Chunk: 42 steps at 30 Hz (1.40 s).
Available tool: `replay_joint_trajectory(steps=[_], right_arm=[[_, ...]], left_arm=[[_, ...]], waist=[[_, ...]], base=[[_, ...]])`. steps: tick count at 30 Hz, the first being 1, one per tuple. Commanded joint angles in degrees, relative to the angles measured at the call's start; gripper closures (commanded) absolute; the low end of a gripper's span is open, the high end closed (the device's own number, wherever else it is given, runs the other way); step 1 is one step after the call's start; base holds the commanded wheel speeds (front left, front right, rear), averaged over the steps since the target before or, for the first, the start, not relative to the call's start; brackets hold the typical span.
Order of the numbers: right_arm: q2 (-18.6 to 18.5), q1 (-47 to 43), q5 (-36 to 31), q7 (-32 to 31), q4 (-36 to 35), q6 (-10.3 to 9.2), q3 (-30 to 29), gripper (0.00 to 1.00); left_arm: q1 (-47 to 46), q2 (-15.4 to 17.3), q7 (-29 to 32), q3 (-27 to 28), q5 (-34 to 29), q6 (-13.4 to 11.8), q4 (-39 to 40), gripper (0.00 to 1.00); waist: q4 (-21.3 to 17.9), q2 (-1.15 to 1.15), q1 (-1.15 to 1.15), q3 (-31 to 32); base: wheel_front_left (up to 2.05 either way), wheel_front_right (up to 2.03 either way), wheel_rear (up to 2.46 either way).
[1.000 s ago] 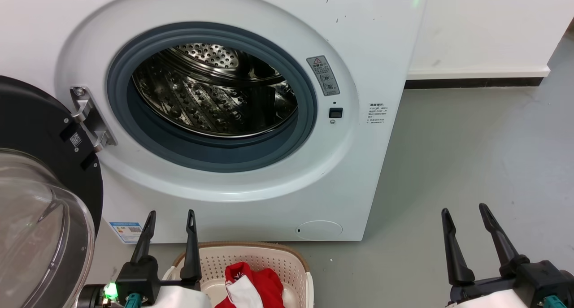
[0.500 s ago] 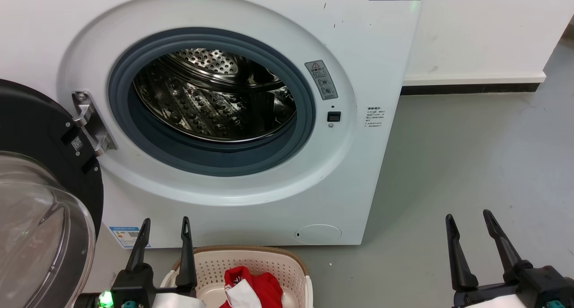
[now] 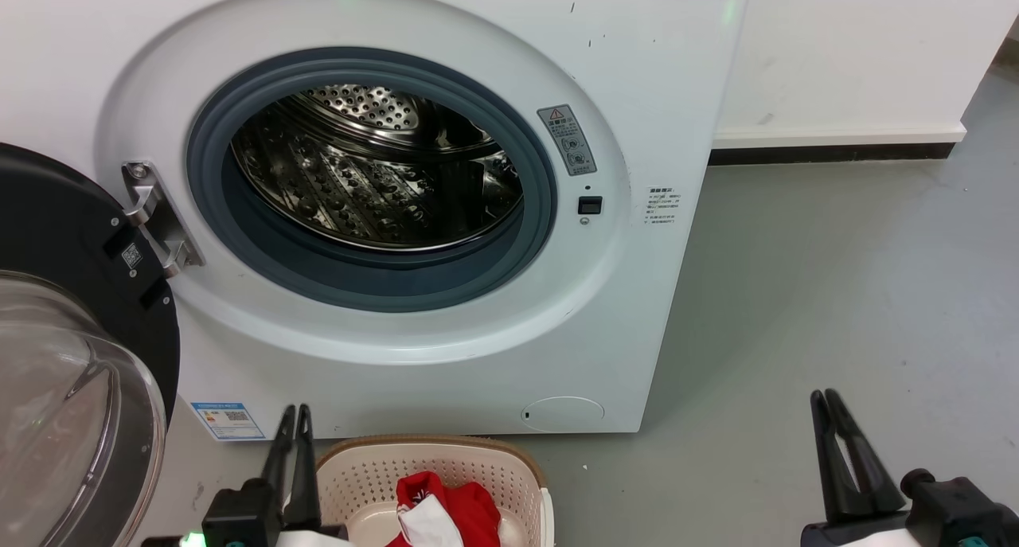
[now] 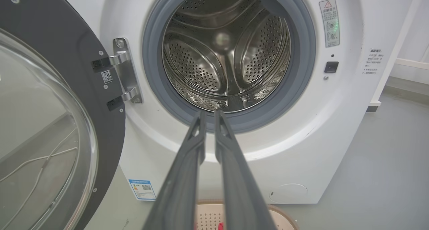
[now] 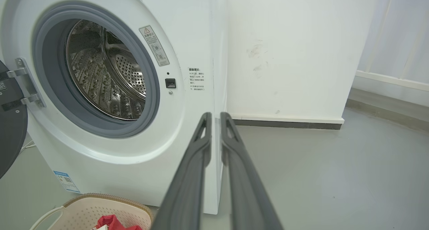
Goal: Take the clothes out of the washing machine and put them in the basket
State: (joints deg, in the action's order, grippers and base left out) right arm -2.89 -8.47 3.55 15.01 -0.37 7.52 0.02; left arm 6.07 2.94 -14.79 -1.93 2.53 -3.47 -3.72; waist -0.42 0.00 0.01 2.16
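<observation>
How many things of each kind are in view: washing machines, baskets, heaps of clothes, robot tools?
Washing machine: 1
Basket: 1
Heap of red clothes: 1, lying in the basket
Tools: 2, the left tool and the right tool, both shut
Total: 5

Glossy perforated steel drum (image 3: 374,173) ahead of the matt black left gripper (image 3: 296,410); soft red cloth clothes (image 3: 462,507) in a plastic basket (image 3: 358,475) beside it.
</observation>
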Motion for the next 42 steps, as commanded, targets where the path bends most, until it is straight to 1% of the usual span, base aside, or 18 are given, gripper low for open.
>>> replay_joint_trajectory(steps=[1,22,42], right_arm=[[0.0,0.0,0.2,0.0,0.1,0.0,0.0,1.0],[-1.4,3.9,25.2,-4.2,3.8,-0.01,0.1,1.0],[-2.0,7.1,43.8,-8.0,6.6,-0.02,-0.5,1.0]], left_arm=[[0.0,0.0,0.0,0.0,0.2,0.0,-0.1,1.0],[-3.4,0.0,5.7,2.3,24.0,2.9,-2.9,1.0],[-6.0,0.0,10.0,4.0,42.1,5.2,-4.9,1.0]], waist=[[0.0,0.0,0.0,0.0],[0.1,0.0,0.0,-0.4],[0.1,0.0,0.0,-0.8]], base=[[0.0,0.0,0.0],[0.0,0.0,0.0],[0.0,0.0,0.0]])
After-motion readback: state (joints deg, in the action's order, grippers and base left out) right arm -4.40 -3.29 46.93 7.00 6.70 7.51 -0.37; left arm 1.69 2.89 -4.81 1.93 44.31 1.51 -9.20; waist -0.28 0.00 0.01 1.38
